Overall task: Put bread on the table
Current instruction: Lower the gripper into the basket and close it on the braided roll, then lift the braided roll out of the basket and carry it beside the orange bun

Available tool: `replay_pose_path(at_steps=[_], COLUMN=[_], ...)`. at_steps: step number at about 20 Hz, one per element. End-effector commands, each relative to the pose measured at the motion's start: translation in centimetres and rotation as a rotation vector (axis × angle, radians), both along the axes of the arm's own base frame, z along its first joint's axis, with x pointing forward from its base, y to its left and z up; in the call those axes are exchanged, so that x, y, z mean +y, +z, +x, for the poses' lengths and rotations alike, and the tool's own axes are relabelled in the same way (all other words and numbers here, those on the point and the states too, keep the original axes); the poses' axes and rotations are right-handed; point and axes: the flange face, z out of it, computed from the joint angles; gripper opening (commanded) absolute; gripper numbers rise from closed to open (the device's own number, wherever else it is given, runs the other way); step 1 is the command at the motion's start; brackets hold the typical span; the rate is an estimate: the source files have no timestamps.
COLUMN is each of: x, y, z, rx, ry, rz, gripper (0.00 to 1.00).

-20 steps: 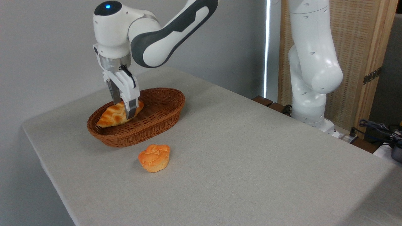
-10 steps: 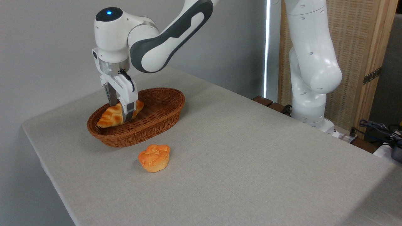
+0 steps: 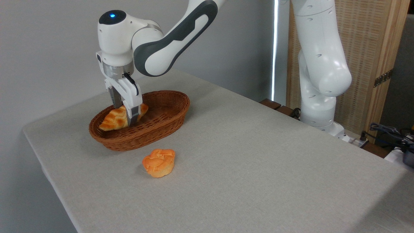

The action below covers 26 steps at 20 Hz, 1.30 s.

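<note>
Nearest me the small round orange muffin-shaped bun [image 3: 158, 162] sits on the grey-beige cloth table [image 3: 245, 155], and beyond it my open gripper [image 3: 126, 114] straddles the braided golden loaf [image 3: 116, 118] mid-length inside the brown oval wicker basket [image 3: 155, 127]; it looks light and squashy.

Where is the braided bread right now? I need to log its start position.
The bread lies in the left half of the wicker basket at upper left, between the hand's fingers, behind the muffin.

Brown wicker basket [image 3: 161, 124]; orange muffin bun [image 3: 158, 162] just beside; cables [image 3: 389, 132] far right, blurry.
</note>
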Motion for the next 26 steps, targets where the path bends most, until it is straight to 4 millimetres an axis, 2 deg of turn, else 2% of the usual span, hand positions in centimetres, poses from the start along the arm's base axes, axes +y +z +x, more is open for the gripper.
replay_pose_path(at_steps=[1, 11, 16, 21, 26], x=[0.5, 0.8, 1.1, 2.6, 6.0], y=[-0.1, -0.1, 1.1, 4.7, 7.9], z=[0.5, 0.8, 0.9, 0.8, 0.7], rx=[-0.010, -0.013, -0.024, -0.057, -0.020], ry=[0.021, 0.028, 0.038, 0.058, 0.070], rz=[-0.007, -0.006, -0.017, -0.045, -0.049], gripper=[0.29, 0.29, 0.30, 0.30, 0.30])
